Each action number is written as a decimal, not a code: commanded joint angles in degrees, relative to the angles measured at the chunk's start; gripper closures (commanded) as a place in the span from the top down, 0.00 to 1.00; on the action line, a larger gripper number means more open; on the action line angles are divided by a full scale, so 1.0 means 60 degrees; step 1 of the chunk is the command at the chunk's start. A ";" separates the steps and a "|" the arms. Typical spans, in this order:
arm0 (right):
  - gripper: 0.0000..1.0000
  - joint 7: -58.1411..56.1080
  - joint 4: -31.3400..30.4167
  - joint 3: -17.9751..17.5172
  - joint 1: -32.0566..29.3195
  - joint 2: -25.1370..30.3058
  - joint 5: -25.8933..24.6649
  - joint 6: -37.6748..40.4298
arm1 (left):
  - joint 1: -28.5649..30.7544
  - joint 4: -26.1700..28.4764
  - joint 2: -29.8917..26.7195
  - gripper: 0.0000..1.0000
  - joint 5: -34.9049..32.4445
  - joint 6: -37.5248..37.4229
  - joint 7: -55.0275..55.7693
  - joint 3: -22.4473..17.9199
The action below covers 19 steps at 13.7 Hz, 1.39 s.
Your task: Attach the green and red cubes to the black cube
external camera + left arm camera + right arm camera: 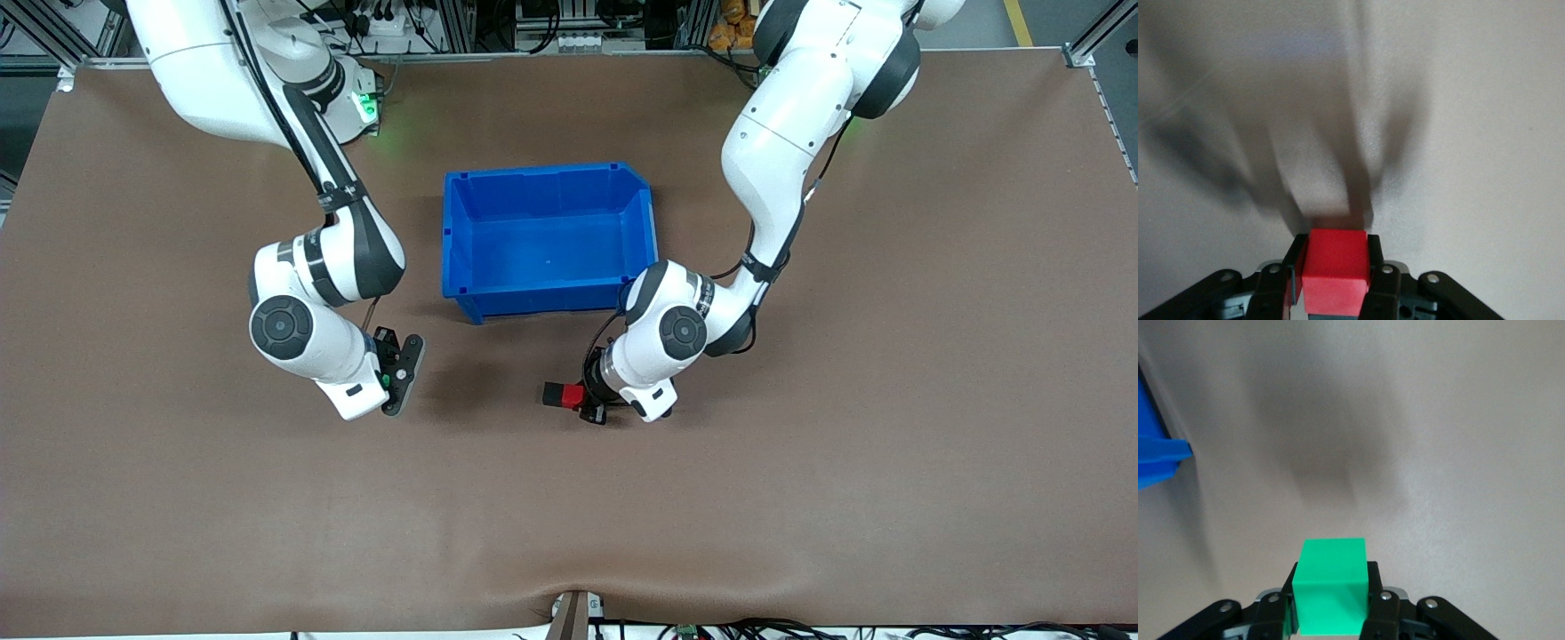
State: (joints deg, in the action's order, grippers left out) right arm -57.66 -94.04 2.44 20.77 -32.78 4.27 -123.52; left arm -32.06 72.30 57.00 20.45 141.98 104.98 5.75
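Observation:
My left gripper [560, 394] is low over the table, nearer to the front camera than the blue bin, and is shut on the red cube [573, 395]. In the left wrist view the red cube [1335, 273] sits between the black fingers [1375, 257]. My right gripper [398, 373] is over the table toward the right arm's end and is shut on the green cube [385, 380], of which only a sliver shows there. In the right wrist view the green cube [1331, 593] fills the gap between the jaws. The black cube shows in the front view, right beside the red cube.
The blue bin [547, 173] stands on the brown table between the two arms and holds nothing visible. A corner of the bin [1155, 457] shows in the right wrist view. Bare tabletop lies under the right gripper.

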 commanded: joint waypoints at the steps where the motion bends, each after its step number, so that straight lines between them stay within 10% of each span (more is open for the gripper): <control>1: 0.00 -0.0044 0.0628 0.0048 0.0405 -0.0556 0.0050 -0.0213 | -0.0208 -0.0155 0.0255 0.18 0.0195 0.0082 0.0242 -0.0094; 4: 0.00 0.0117 0.1155 0.0048 0.0915 -0.1112 0.0065 -0.0403 | -0.0311 -0.0140 0.0255 0.22 0.0181 0.0082 0.0563 -0.0094; 8: 0.00 0.0963 0.1698 0.0048 0.1619 -0.1816 0.0021 -0.0668 | -0.0296 -0.0126 0.0153 1.00 0.0078 0.0038 0.0550 -0.0094; 19: 0.00 0.1800 0.2562 0.0063 0.2177 -0.2564 -0.0067 -0.0829 | 0.0625 -0.0126 -0.0740 1.00 -0.1152 -0.2244 -0.0444 -0.0168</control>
State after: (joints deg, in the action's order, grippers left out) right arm -49.39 -81.59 2.34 32.52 -46.43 4.27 -129.13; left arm -29.74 70.90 54.88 14.63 132.02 104.80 4.70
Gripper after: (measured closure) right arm 0.612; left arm 0.000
